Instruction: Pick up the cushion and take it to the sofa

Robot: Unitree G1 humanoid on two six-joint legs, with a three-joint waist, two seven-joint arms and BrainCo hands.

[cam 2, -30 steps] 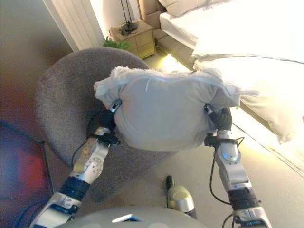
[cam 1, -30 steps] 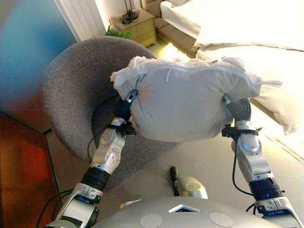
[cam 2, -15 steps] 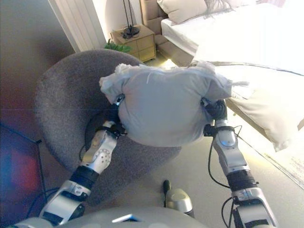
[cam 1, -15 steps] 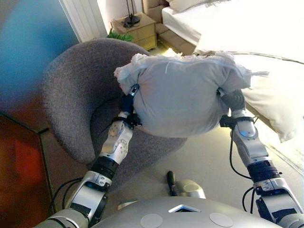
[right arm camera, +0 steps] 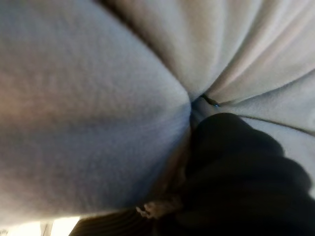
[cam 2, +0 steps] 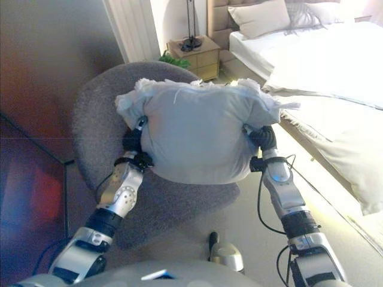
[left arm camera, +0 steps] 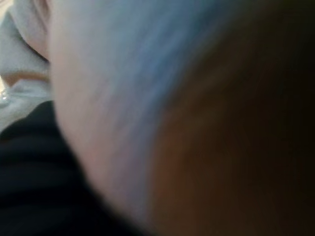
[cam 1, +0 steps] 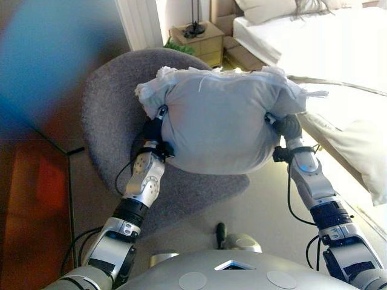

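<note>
One pale grey cushion point(cam 1: 221, 130) hangs in the air between the two hands, above the seat of a single round grey armchair point(cam 1: 112, 115) and touching nothing else. The left hand point(cam 1: 152, 130) presses into the cushion's left side and the right hand point(cam 1: 289, 127) into its right side, so the cushion bulges out between them. On both hands the dark ribbed cover and a metal-and-black finger pressed against the cushion show; the other fingers are sunk in the fabric (or behind it), so I cannot tell whether they are straight or curled.

The left wrist view shows little beyond blurred pale cloth close against the lens and a dark edge of the hand's cover. The right wrist view shows what the head views hide: cushion fabric puckered into deep folds right where the dark cover meets it.

The eye views alone give the room: one wooden nightstand point(cam 2: 194, 57) with a black lamp base point(cam 2: 191, 43) on it, a bit of green plant point(cam 2: 172, 60) beside it, and one bed point(cam 2: 317, 66) with white bedding along the right side.
</note>
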